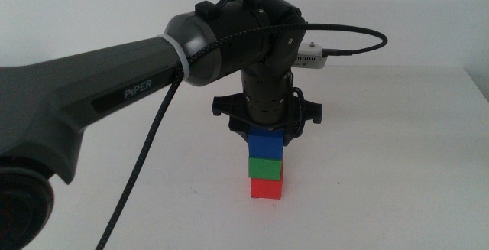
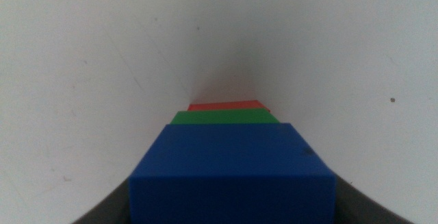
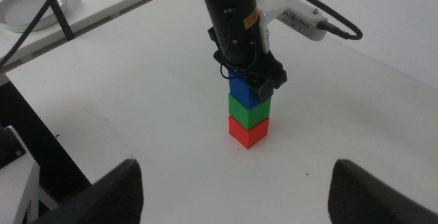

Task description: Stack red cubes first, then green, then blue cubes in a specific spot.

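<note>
1. There is a tower of three blocks on the white table [image 1: 397,166]. The red cube [image 1: 267,187] is at the bottom and sits right on the table.
2. The green cube [image 1: 265,166] sits on top of the red one. It is turned a tiny bit, so its edges do not line up just right.
3. The blue cube [image 1: 267,142] is on the very top (it looks a little bigger than the other two).
4. The left gripper [image 1: 269,131] comes straight down over the tower from above. Its two dark jaws are one on each side of the blue cube, right at its sides. I cannot tell if they are squeezing it or have let go.
5. In the left wrist view the blue cube fills the space between the jaws, and the green and red cubes peek out past it.
6. The left arm [image 1: 99,101] reaches in from the left side, with a black cable [image 1: 145,154] hanging along it.
7. The right gripper [image 3: 236,186] waits well back from the tower. Its jaws are wide apart and hold nothing.
8. A round white dish [image 3: 31,8] sits far off beyond the table edge.
</note>
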`<state>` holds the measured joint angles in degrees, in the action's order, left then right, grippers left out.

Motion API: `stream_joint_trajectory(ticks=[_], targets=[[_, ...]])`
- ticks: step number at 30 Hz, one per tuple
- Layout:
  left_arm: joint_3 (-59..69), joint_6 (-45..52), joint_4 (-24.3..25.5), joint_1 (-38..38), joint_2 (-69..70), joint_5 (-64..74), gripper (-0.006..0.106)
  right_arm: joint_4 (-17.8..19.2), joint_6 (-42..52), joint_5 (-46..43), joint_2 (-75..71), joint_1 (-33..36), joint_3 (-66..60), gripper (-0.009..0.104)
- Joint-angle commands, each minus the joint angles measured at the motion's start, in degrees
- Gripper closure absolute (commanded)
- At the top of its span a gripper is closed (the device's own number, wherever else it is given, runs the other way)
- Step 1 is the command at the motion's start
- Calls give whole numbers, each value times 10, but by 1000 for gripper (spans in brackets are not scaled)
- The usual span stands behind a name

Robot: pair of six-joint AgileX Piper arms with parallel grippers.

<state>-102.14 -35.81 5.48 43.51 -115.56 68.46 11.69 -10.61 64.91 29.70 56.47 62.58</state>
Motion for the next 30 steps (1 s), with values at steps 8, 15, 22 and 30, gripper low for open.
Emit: stream_joint_trajectory(ticks=[8,15,22,30], targets=[[-5,0,0,-1,-1,-6,99,2,1,-3,-2,1,-3,6],[-5,0,11,-1,-1,-8,22,2,1,-3,-2,1,-3,6],[-5,9,15,-1,7,0,7,2,1,-3,-2,1,-3,6],[-50,36,50,-1,104,15,7,2,1,-3,-2,1,-3,6]])
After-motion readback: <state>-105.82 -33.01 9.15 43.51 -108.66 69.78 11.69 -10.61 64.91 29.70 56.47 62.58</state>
